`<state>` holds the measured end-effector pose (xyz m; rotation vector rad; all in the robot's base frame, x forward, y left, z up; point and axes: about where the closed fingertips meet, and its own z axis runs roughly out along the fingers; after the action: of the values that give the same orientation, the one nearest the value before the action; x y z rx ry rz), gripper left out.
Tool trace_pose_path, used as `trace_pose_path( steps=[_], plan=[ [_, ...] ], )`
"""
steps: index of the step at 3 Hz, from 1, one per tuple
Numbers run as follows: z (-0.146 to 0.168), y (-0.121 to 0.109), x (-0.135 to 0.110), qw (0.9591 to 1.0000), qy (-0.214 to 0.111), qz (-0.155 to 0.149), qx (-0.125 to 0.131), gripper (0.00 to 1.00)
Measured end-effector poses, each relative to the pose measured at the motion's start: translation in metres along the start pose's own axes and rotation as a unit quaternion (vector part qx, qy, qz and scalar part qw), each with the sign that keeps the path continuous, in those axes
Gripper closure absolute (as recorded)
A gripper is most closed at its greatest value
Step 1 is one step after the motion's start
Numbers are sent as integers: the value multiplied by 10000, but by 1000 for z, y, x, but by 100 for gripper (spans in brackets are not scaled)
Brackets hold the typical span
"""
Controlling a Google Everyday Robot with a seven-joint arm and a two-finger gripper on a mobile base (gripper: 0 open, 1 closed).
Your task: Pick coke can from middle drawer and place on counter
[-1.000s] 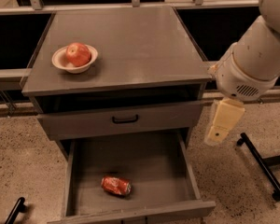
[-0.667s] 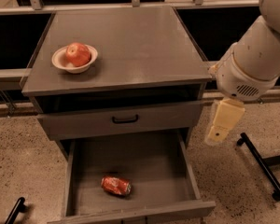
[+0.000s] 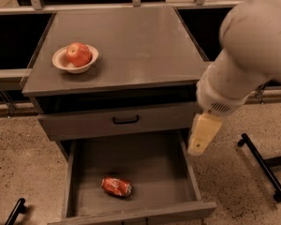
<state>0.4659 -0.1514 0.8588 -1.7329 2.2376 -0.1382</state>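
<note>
Coke can (image 3: 116,186): where does it lie? (DESK)

On its side on the floor of the middle drawer (image 3: 150,163), left of centre and near the front wall, silver end turned to the right. Nothing touches it. (PHOTOGRAPHER)

And the gripper? (DESK)

The gripper (image 3: 198,146) hangs at the drawer's right wall, up and to the right of the can and well apart from it. It shows as a single pale yellow slab pointing down and tilted a little to the left. Whether it is apart or together cannot be told from this side. It holds nothing. (PHOTOGRAPHER)

The rest of the arm? (DESK)

Above the gripper sits a round white wrist housing with a small vent grille. From there the thick white arm (image 3: 248,55) climbs up and to the right, out of the picture, and crosses the right corner of the counter (image 3: 140,41). (PHOTOGRAPHER)

What surrounds it? (DESK)

The middle drawer is pulled fully out. Above it is a shut drawer front (image 3: 79,124) with a black handle (image 3: 125,120). On the counter's left side stands a pale bowl (image 3: 65,65) with a red apple (image 3: 78,54) in it. A speckled floor (image 3: 234,186) and black legs (image 3: 262,165) show on the right. (PHOTOGRAPHER)
</note>
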Motion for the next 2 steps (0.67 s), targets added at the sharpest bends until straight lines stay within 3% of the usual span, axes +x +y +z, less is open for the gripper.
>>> trace_pose_path(
  steps=[1,2],
  plan=[
    [58,32,-10,9998,-87,-196,13,0],
    [71,34,-15,9994,-214,-240,153,0]
  ],
)
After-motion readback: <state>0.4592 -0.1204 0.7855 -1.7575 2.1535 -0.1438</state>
